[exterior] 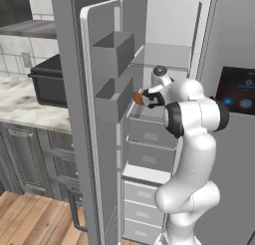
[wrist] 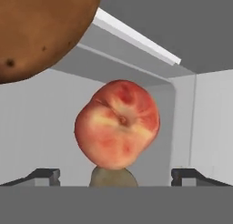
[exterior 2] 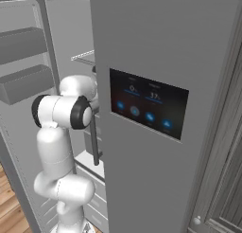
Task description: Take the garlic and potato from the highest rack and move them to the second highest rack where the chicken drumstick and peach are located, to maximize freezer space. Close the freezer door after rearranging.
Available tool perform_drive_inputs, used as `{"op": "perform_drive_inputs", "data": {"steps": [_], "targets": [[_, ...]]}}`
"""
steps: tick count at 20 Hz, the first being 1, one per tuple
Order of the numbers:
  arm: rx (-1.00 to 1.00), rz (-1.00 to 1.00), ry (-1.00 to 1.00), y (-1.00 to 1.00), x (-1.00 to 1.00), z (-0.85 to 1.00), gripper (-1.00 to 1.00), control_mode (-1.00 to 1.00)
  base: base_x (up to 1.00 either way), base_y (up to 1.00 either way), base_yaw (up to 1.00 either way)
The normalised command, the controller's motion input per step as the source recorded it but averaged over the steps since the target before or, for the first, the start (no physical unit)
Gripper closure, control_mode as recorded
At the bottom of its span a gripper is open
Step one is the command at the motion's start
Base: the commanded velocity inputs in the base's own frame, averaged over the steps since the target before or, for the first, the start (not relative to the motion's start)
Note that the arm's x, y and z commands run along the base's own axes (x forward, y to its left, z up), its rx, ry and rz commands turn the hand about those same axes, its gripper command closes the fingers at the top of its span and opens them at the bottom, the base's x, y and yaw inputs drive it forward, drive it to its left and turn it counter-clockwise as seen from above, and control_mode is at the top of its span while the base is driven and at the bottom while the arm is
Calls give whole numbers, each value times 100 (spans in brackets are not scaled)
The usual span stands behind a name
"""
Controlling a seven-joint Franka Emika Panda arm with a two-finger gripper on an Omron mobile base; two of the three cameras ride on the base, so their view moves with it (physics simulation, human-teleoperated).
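Inside, freezer (exterior: 164, 55) holds peach (wrist: 117, 124) beside potato (wrist: 41, 29).

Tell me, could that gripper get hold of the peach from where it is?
Probably yes. In the hand view the peach sits straight ahead between the open gripper tips, nothing between; the potato hangs off to one side.

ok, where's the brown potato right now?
In the hand view the brown speckled potato sits at the upper left, close to the camera, above and left of the red-yellow peach. In the left base view it shows at the tool, inside the open freezer.
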Motion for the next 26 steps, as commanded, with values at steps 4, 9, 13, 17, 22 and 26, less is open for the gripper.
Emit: {"op": "perform_drive_inputs", "data": {"steps": [4, 9, 13, 17, 22, 26], "targets": [[-7, 0, -47, 3, -5, -7, -100, -100, 0, 0, 0], [0, 0, -21, 9, -58, 16, -100, -100, 0, 0, 0], [0, -6, 0, 18, -82, 37, -100, -100, 0, 0, 0], [0, -9, 0, 16, -76, 37, -100, -100, 0, 0, 0], [0, -9, 0, 14, -61, 49, -100, -100, 0, 0, 0], [0, -5, 0, 16, -51, 49, -100, -100, 0, 0, 0]]}}
